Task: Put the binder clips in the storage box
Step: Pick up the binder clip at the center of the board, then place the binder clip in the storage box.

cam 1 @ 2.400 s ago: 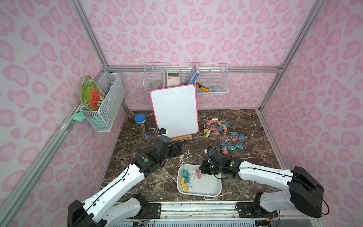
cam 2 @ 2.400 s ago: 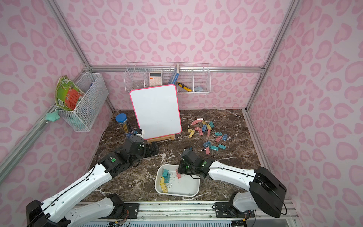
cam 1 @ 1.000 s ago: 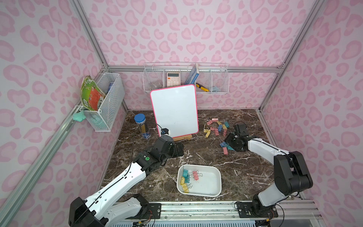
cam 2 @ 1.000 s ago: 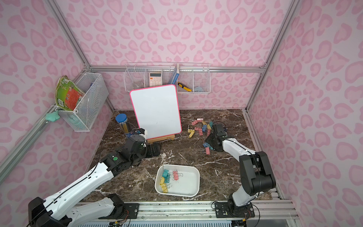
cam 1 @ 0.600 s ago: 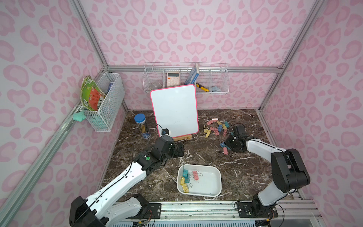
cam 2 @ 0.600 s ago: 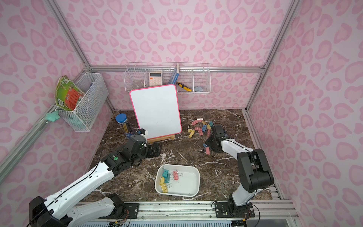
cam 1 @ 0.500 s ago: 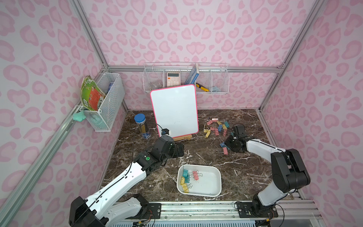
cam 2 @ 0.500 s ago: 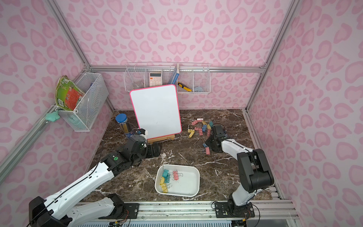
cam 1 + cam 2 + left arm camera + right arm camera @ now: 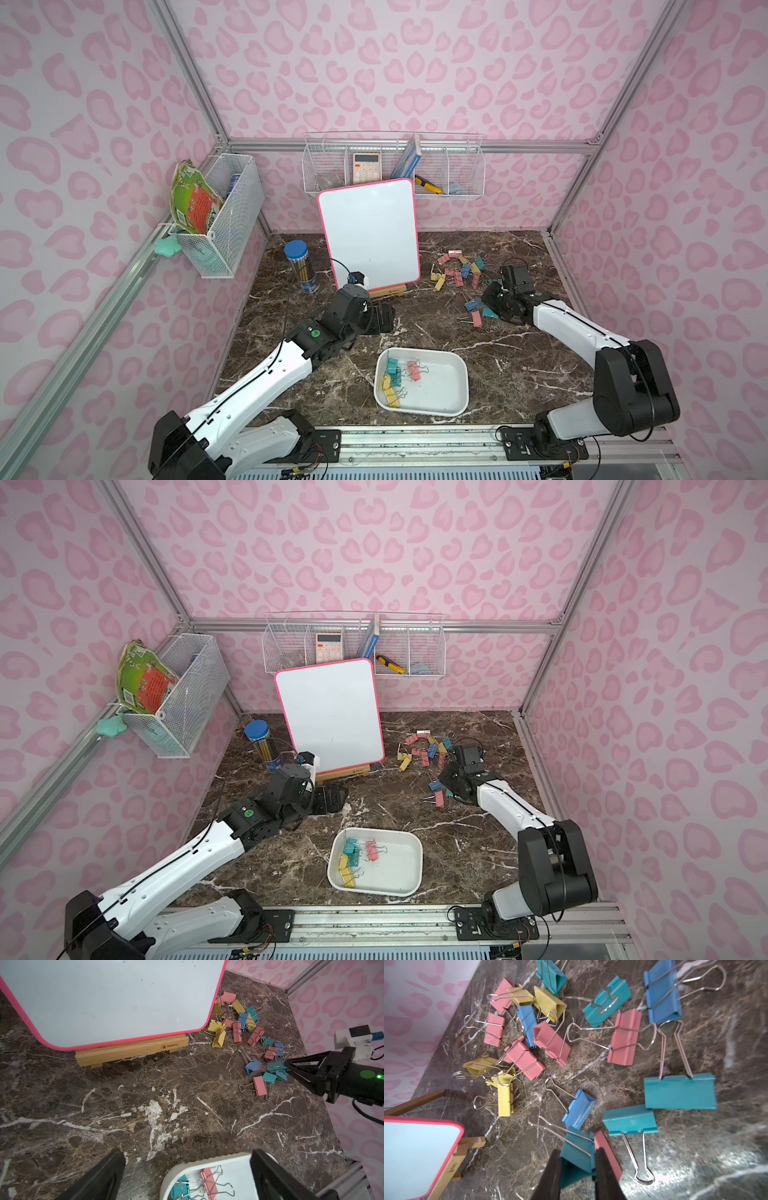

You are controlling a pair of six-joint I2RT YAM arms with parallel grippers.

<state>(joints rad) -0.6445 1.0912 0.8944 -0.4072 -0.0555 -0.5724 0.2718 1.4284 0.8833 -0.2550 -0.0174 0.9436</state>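
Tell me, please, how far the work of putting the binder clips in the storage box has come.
It is at an early stage. Done: a handful of teal, pink and yellow binder clips lie in the storage box. In hand: the right pincer is shut on a teal clip at the edge of the pile. Left: the much larger pile beside the whiteboard. The left pincer is open and empty.

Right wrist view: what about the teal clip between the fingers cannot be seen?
- The teal clip: lower part covered by the fingers of the right gripper.
- The pink clip beside it: partly behind one finger.
- Whether it touches the table: it does not; it is held clear of it.
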